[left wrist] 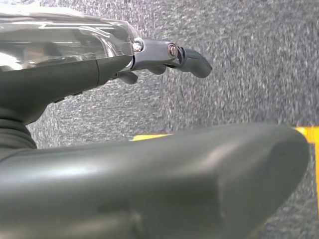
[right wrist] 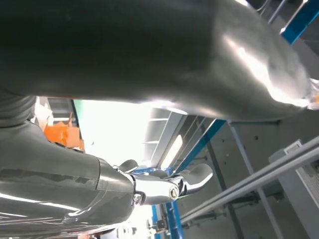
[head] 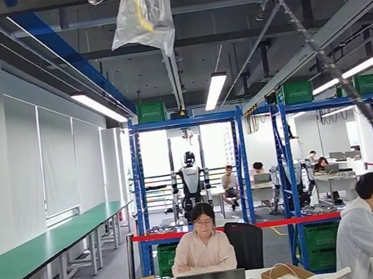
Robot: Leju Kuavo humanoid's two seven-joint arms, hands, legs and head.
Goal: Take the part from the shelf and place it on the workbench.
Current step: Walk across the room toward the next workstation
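— Part: where is it?
— A clear plastic bag (head: pixel 144 21) with something yellow inside hangs high before the blue shelf (head: pixel 184 121).
— Your hands?
— My left hand (left wrist: pixel 56 79) is spread, empty, over grey carpet (left wrist: pixel 244 74). My right hand (right wrist: pixel 75 179) is raised, plastic at its thumb; grip unclear.

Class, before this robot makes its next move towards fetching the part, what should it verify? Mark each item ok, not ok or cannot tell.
1. Left hand free: ok, nothing between thumb and fingers.
2. Right hand free: ok, likewise.
3. Blue steel shelf rack in sight: ok, straight ahead.
4. Part spotted on the rack: cannot tell, too far.
5. Long green-topped workbench in sight: ok, along the left wall.
6. Path to the rack open: not ok, a seated person in pink and red barrier tape lie between.
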